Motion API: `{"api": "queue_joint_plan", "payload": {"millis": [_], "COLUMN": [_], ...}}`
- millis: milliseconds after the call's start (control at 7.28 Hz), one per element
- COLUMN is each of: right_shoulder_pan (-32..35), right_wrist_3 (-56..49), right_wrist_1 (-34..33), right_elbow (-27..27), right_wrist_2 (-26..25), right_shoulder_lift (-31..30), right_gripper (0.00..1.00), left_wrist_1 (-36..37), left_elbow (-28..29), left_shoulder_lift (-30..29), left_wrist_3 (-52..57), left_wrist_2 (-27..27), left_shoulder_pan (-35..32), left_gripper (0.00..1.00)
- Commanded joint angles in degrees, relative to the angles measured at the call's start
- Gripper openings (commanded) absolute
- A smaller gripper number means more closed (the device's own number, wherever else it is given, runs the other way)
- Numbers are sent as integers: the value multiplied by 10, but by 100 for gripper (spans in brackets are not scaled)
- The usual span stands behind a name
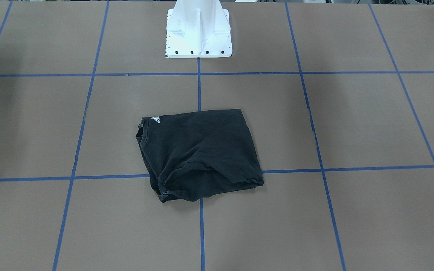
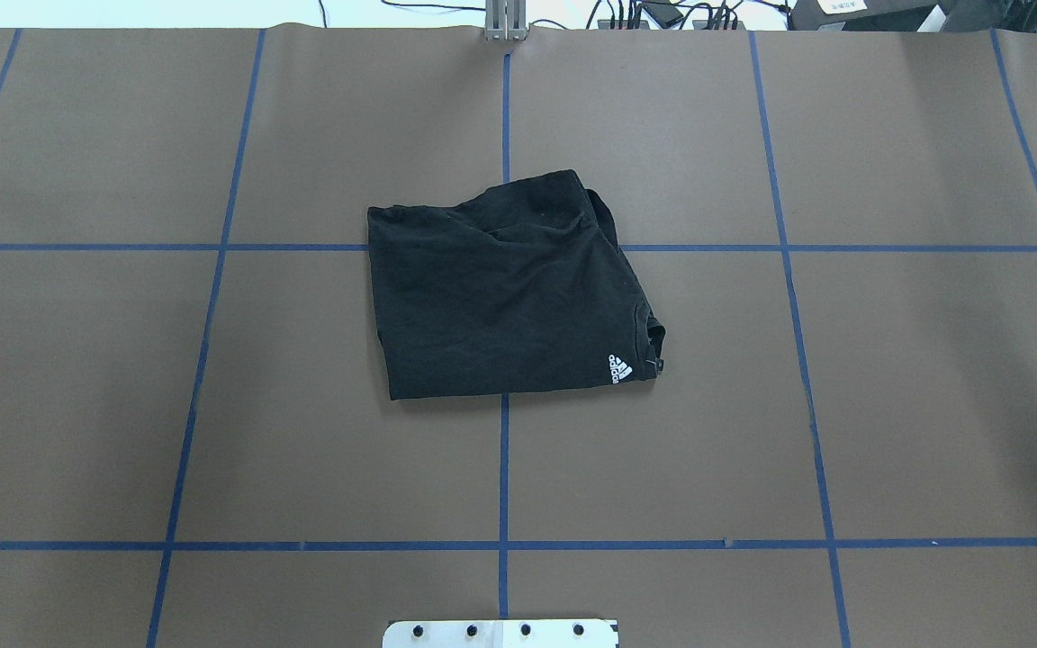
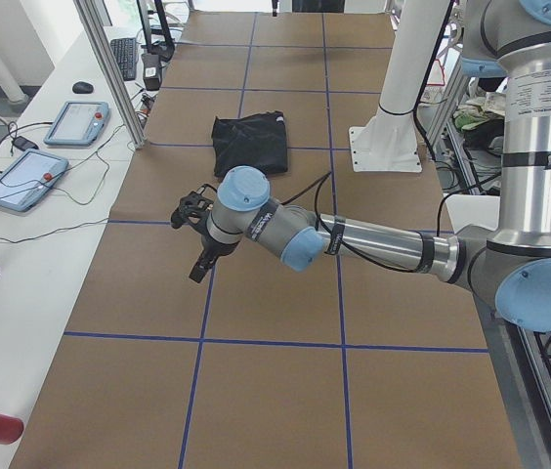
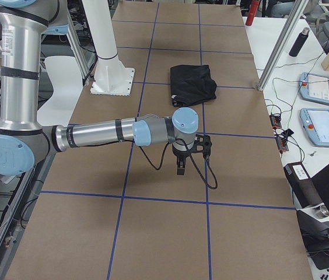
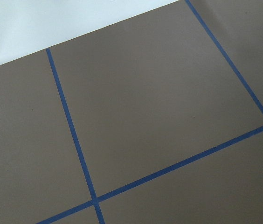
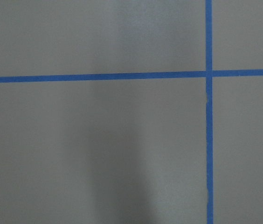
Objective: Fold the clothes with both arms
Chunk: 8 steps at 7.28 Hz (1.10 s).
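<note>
Black two-finger left gripper (image 3: 198, 266), right gripper (image 4: 180, 169) — well clear of folded black T-shirt (image 2: 505, 288).
Open or closed: cannot tell. Fold looks done — next, perhaps press it flatter.

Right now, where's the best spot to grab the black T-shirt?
Probably take the T-shirt by the two corners of its straight edge nearest the white pedestal, coming down from that side. That edge lies flat and even; the far edge is bunched and rounded.
</note>
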Motion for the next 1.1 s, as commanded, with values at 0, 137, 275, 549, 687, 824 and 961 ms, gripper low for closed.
{"api": "queue_joint_plan", "payload": {"millis": [0,137,275,549,687,824,961], "right_shoulder_pan": [2,2,2,2,2,2,2], "right_wrist_3": [0,0,0,-1,-1,-2,-2], "right_wrist_1": [0,0,-1,0,0,0,0], "right_elbow": [0,-2,-5,2,2,1,1], "right_wrist_2": [-40,-40,-40,-40,-40,-40,-40], "right_shoulder_lift": [1,1,1,2,3,4,4], "right_gripper": [100,100,100,100,100,100,100], "left_wrist_1": [0,1,2,1,1,3,1], "left_elbow": [1,-1,-4,-9,-23,-40,-47], "left_shoulder_lift": [-2,-2,-1,-2,-2,-1,-1], "left_wrist_3": [-1,-1,-1,-1,-1,-1,-1], "left_wrist_2": [-1,-1,0,-2,-3,-3,-4], "left_shoulder_pan": [0,1,0,0,1,0,1], "left_gripper": [100,100,100,100,100,100,100]}}
